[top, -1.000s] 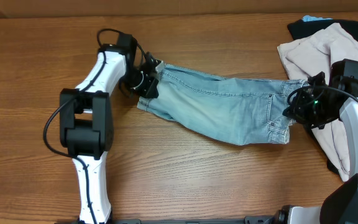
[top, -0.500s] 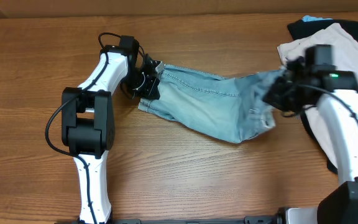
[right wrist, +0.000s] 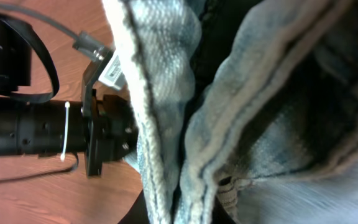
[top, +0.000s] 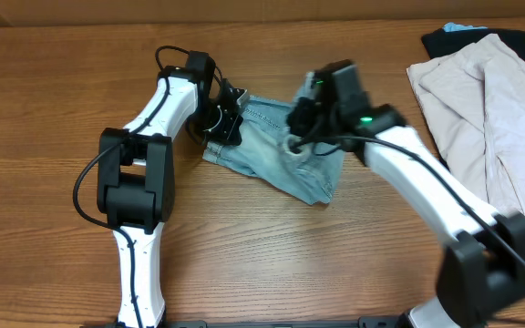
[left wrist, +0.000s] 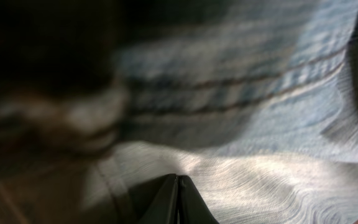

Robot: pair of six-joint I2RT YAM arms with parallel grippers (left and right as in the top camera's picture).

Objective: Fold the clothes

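— How's the left side set?
— My left arm (top: 158, 105) runs up beside the left end of the denim shorts (top: 276, 164), and my left gripper (top: 232, 118) is clamped tight on that edge.
— And the right?
— My right arm (top: 427, 182) slants in from the shorts' lower right. My right gripper (top: 297, 137) hangs over their middle, pinched on a raised fold.

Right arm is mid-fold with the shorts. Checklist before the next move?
1. Left hand shut on the left end of the denim shorts: ok.
2. Right hand shut on the other end, denim bunched at its fingers in the wrist view: ok.
3. Held end above the part lying on the table: ok.
4. Edges lined up for the fold: cannot tell, fabric is bunched under the arm.
5. Beige garment and black garment apart from the shorts: ok.
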